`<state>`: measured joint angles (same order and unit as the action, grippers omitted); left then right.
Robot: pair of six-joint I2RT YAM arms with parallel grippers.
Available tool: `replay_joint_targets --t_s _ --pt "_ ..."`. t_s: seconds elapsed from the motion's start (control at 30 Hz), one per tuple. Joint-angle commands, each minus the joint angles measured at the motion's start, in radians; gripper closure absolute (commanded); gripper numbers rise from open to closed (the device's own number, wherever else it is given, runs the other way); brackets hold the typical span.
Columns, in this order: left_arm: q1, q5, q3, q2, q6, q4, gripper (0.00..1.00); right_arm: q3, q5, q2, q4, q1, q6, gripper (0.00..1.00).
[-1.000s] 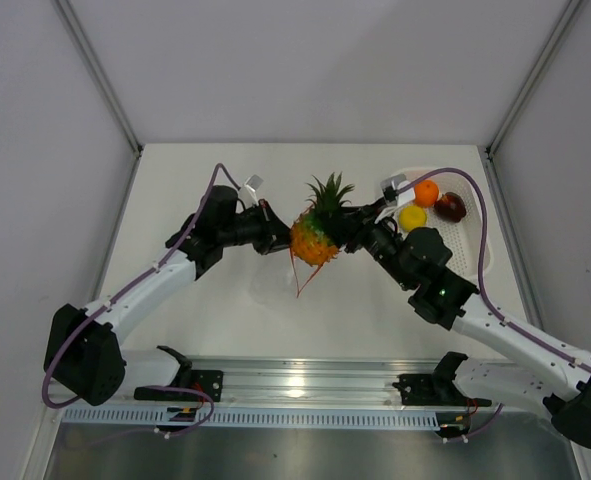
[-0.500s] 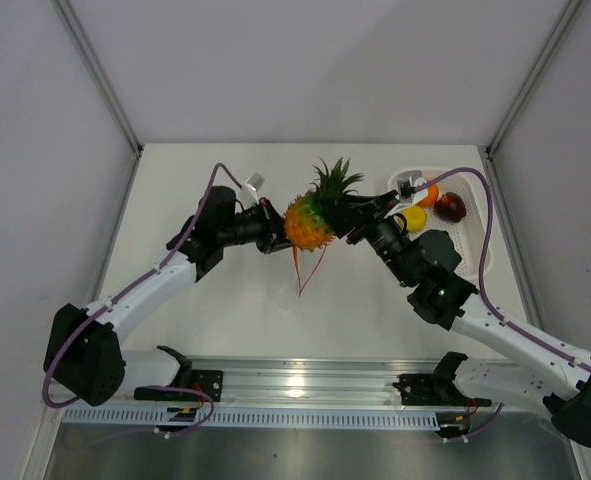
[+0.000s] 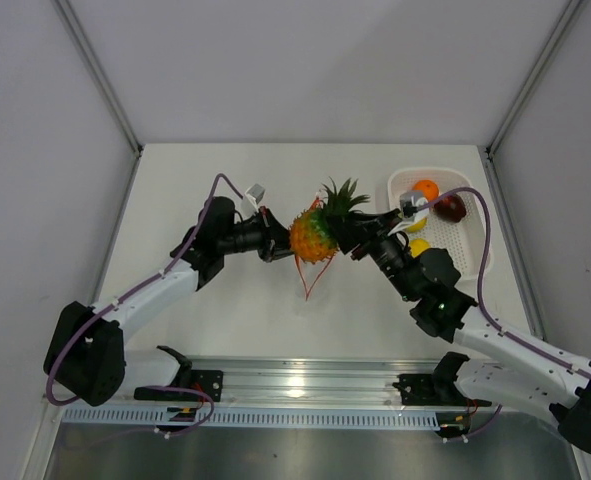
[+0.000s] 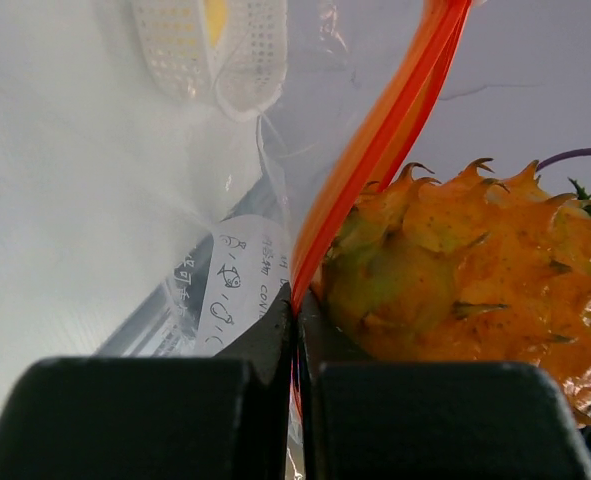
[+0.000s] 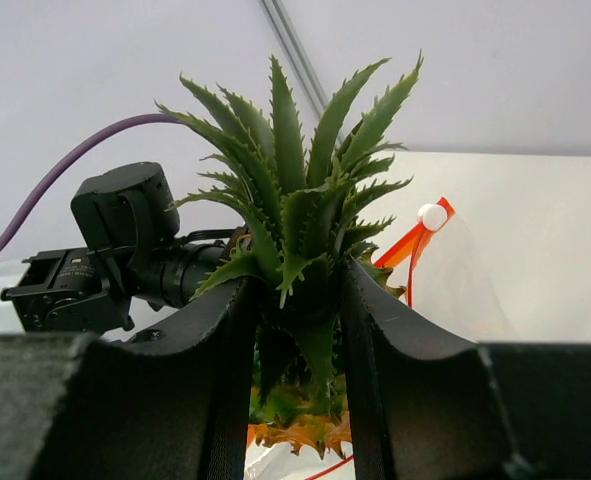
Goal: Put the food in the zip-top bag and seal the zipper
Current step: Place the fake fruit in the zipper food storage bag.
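On the left, your left pincer is pinched fully shut on the zipper, the thin red-orange strip along the mouth of the bag, held up above the white counter. The bag is clear, crinkly film. It looks light, limp and slippery, so it will probably sag wherever it isn't held. The stiffer strip is the sound place to grip it.

In the middle, the pineapple sits right against that strip, at the bag's mouth. Whether it is inside yet can't be told. Its body is orange-yellow and knobbly, probably rigid, light plastic, topped with spiky green leaves. Your right pincer is partly open, its jaws clamped around the base of the leaf crown, a narrow, firm handle.

Far right, a white perforated basket holds an orange, a dark red fruit and two yellow fruits. All are smooth and rounded, so likely to roll.
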<state>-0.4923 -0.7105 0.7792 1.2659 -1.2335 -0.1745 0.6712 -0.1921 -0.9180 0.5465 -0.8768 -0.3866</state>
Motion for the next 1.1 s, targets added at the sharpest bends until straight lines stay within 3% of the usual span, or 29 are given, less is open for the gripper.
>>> replay_joint_targets --t_s 0.0,0.23,0.57,0.73,1.07 --pt "0.001 -0.023 -0.001 -0.025 -0.041 -0.112 0.99 -0.002 -0.035 0.044 -0.078 -0.017 0.052 1.00" --pt "0.001 0.035 -0.015 -0.071 -0.021 -0.086 0.99 0.039 -0.082 0.038 -0.262 -0.044 0.126 1.00" --pt "-0.002 0.190 0.041 -0.163 0.130 0.127 0.99 0.033 -0.174 -0.010 -0.316 -0.174 0.262 1.00" --pt "-0.023 0.287 0.124 -0.187 0.239 0.312 0.99 0.064 -0.254 -0.032 -0.375 -0.212 0.313 1.00" --pt "-0.038 0.368 0.146 -0.198 0.272 0.381 0.99 0.113 -0.339 -0.045 -0.479 -0.240 0.340 1.00"
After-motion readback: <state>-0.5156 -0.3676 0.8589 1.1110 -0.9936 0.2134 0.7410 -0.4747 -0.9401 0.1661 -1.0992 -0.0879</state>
